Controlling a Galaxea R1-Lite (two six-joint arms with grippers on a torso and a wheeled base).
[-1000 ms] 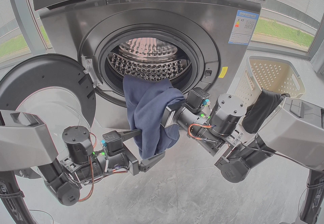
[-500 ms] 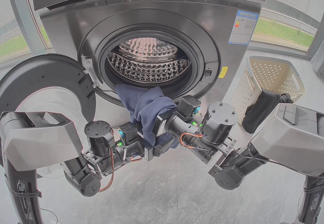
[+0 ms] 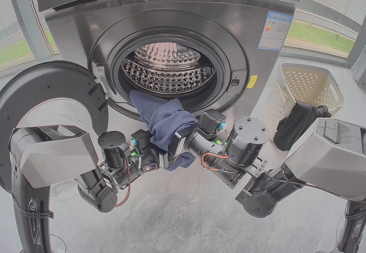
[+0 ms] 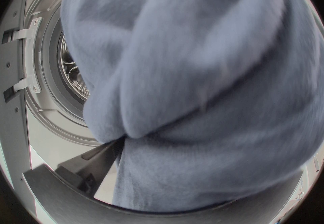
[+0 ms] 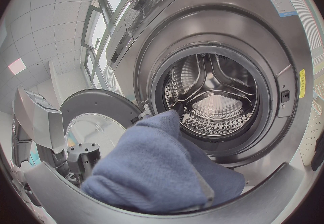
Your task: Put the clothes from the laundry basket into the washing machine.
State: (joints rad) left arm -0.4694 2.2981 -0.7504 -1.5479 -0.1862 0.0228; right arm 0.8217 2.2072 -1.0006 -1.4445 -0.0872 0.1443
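The right hand (image 3: 173,146) sits just below the middle of the head view, buried under a navy garment (image 3: 164,120) that is bunched over it; it is pressed together on the garment. The left hand (image 3: 163,158) is just beside it, slightly lower and to the left, pushed up against the underside of the same garment. It is spread wide, though the cloth covers most of it in the left wrist view. From the two hands the garment rises toward the upper left. Its top end lies over the lower rim of the washing machine (image 3: 244,36) opening and just reaches the mouth of the drum (image 3: 167,67). A short fold hangs below the hands above the floor (image 3: 183,212). The round door (image 3: 45,89) stands swung open at the left of the frame. At the right, beside the machine, the laundry basket (image 3: 309,82) holds a dark garment (image 3: 295,124) draped over its near edge.
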